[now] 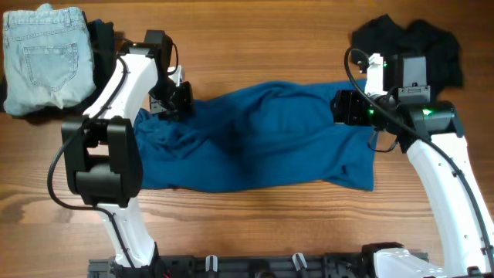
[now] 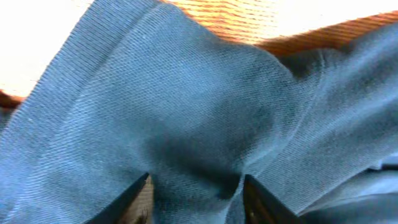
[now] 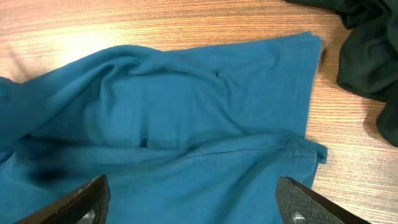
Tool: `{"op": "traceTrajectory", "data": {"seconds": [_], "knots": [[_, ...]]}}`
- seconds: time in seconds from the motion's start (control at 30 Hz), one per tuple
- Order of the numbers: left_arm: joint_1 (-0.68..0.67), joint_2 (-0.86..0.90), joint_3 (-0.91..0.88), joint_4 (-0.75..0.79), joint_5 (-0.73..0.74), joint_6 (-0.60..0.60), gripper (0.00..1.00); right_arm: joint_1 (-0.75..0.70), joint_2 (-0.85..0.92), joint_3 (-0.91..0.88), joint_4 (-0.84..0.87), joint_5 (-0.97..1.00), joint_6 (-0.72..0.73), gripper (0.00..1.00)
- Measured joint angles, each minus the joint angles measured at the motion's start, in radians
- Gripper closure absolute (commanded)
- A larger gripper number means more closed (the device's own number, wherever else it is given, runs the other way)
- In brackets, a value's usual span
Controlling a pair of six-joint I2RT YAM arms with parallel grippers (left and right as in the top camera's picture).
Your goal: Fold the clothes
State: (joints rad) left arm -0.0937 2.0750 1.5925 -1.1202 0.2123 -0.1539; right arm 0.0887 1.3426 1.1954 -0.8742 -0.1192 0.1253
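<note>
Hovering over blue shirt point(image 1: 262, 139), right gripper point(image 3: 191, 190) spread wide; left gripper point(image 2: 196, 183) half-narrowed around a fold, can't tell if pinching.

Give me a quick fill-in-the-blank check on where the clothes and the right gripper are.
1. The folded jeans lie beside the ___ arm.
2. The black clothes pile lies beside the ___ arm.
3. The right gripper, over the blue T-shirt, has its jaws ___.
Missing words: left; right; open.

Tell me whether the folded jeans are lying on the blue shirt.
No, the folded jeans sit in the top-left corner of the overhead view, well apart from the blue shirt.
</note>
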Motion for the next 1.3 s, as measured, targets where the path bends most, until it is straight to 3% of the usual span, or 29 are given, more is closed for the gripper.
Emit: {"op": "traceTrajectory", "data": {"seconds": [0.1, 0.13, 0.2, 0.47, 0.7, 0.87, 1.23, 1.27, 1.3], "knots": [[0.000, 0.002, 0.000, 0.002, -0.012, 0.000, 0.60, 0.000, 0.000, 0.000, 0.000, 0.000, 0.000, 0.14], [0.000, 0.005, 0.000, 0.003, -0.013, 0.001, 0.69, 0.000, 0.000, 0.000, 0.000, 0.000, 0.000, 0.14], [0.000, 0.023, 0.000, 0.004, -0.018, -0.002, 0.96, 0.000, 0.000, 0.000, 0.000, 0.000, 0.000, 0.14], [0.000, 0.049, 0.040, 0.104, -0.111, -0.005, 0.96, 0.000, 0.000, 0.000, -0.002, 0.000, 0.000, 0.14], [0.013, 0.053, 0.402, 0.078, -0.174, -0.008, 0.96, 0.000, 0.000, 0.000, -0.005, 0.000, 0.000, 0.14], [0.011, 0.053, 0.611, -0.042, -0.189, -0.008, 0.96, 0.000, 0.000, 0.000, -0.008, 0.000, 0.000, 0.14], [-0.092, 0.051, 0.620, -0.431, -0.197, -0.008, 0.96, 0.000, 0.000, 0.000, -0.008, -0.003, 0.000, 0.14], [-0.099, 0.051, 0.620, -0.451, -0.197, -0.008, 0.94, 0.000, 0.000, 0.000, -0.008, -0.003, 0.000, 0.14], [-0.101, 0.051, 0.620, -0.461, -0.197, -0.008, 0.85, 0.000, 0.000, 0.000, -0.008, -0.003, 0.000, 0.14]]}}
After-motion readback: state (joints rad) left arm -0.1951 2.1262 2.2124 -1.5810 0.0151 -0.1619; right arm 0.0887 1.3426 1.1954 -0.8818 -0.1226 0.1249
